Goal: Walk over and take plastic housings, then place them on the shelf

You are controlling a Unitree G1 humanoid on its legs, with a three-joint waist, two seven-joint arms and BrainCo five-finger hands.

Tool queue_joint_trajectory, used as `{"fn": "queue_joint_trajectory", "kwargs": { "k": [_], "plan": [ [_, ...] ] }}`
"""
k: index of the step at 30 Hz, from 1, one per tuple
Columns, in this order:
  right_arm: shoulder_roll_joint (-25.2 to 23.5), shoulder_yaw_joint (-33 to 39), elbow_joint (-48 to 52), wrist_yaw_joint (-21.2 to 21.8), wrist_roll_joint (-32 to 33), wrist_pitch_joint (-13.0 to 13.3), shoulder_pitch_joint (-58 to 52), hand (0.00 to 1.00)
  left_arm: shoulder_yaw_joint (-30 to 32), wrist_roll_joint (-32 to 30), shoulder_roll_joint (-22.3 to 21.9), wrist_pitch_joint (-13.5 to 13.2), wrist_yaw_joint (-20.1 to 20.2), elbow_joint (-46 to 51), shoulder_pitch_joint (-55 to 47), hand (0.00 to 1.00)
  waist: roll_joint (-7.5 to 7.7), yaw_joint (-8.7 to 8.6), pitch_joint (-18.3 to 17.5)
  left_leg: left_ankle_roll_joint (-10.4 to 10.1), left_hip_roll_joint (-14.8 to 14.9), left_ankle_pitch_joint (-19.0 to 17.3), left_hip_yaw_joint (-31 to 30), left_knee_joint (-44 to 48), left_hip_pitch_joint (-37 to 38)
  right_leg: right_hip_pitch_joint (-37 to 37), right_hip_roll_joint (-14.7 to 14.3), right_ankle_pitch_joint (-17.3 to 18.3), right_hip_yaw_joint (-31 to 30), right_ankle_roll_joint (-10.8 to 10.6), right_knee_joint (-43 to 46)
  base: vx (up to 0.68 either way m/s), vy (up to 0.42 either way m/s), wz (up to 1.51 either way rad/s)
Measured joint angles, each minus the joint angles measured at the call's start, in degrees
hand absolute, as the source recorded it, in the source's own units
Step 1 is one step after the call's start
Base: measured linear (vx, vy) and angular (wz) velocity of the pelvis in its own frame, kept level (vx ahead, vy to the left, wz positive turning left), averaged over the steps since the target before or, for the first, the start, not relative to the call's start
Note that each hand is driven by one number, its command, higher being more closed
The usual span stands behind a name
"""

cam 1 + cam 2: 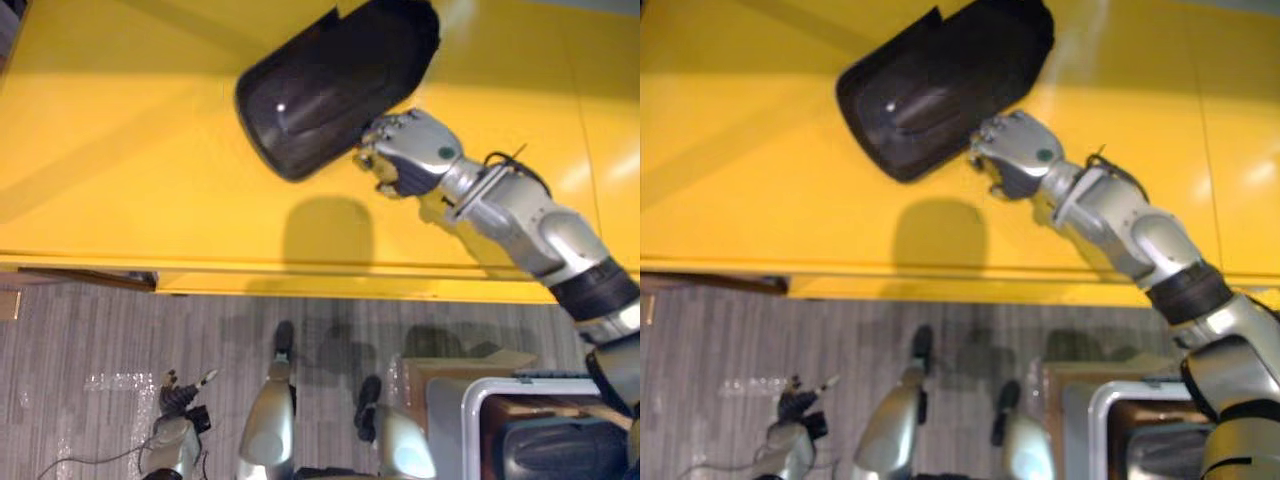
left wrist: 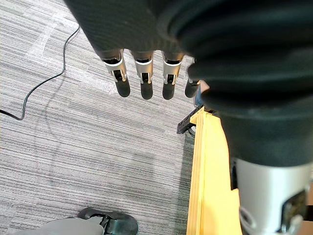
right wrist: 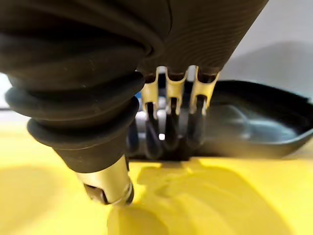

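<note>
One plastic housing (image 1: 330, 85) on yellow shelf (image 1: 120, 150), right robot hand (image 1: 408, 148) beside rim

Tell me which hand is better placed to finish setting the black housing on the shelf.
Right. The right hand is beside the black housing on the shelf; the left hand hangs over the floor.

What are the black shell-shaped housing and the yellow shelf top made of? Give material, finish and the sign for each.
The black shell-shaped housing looks like moulded plastic, semi-gloss: a small highlight on its smooth curved skin, a thin rim. The yellow shelf top is hard, smooth and glossy, with soft reflections and a seam line; painted metal or laminate, I cannot tell which.
</note>
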State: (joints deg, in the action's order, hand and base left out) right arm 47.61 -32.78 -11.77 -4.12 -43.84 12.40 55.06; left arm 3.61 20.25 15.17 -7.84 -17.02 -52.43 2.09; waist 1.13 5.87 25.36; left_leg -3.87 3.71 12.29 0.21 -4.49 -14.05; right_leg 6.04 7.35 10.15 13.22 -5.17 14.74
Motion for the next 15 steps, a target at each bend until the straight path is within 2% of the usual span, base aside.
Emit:
{"fn": "queue_joint_trajectory", "kwargs": {
  "k": [5, 12, 13, 15],
  "plan": [
    [0.6, 0.0, -2.8, 0.1, -2.1, -0.2, 2.0, 1.00, 0.0, 0.0, 0.0, 0.0, 0.0, 0.3, 0.1, 0.00, -0.99, -0.12, 0.6, 0.0, 0.0, 0.1, -0.2, 0.0, -0.1, 0.0, 0.0, 0.0, 0.3, 0.0, 0.1, 0.00, -0.004, 0.01],
    [4.4, 0.0, -5.6, -0.9, -2.2, 0.1, 3.6, 1.00, -0.3, 0.0, 0.0, -0.1, 0.4, 2.3, 0.1, 0.00, -1.08, -0.27, 0.6, 0.0, -0.1, 0.3, -0.5, 0.0, -0.2, 0.0, 0.1, 0.1, 0.6, 0.0, 0.1, 0.00, -0.008, 0.02],
    [5.3, 0.1, -6.1, -1.1, -2.2, 0.3, 4.3, 0.00, -0.3, 0.0, 0.0, -0.1, 0.4, 2.3, 0.1, 0.00, -1.08, -0.36, 0.6, 0.0, -0.2, 0.3, -0.5, 0.0, -0.2, 0.0, 0.1, 0.1, 0.6, 0.0, 0.1, 0.00, 0.000, 0.00],
    [6.3, 0.1, -6.8, -1.7, -2.1, 0.3, 4.8, 0.00, -0.3, 0.0, 0.0, -0.1, 0.4, 2.4, 0.1, 0.00, -1.08, -0.40, 0.6, 0.0, -0.2, 0.3, -0.5, 0.0, -0.2, 0.0, 0.1, 0.1, 0.6, 0.0, 0.1, 0.00, 0.000, 0.00]
  ]
}}
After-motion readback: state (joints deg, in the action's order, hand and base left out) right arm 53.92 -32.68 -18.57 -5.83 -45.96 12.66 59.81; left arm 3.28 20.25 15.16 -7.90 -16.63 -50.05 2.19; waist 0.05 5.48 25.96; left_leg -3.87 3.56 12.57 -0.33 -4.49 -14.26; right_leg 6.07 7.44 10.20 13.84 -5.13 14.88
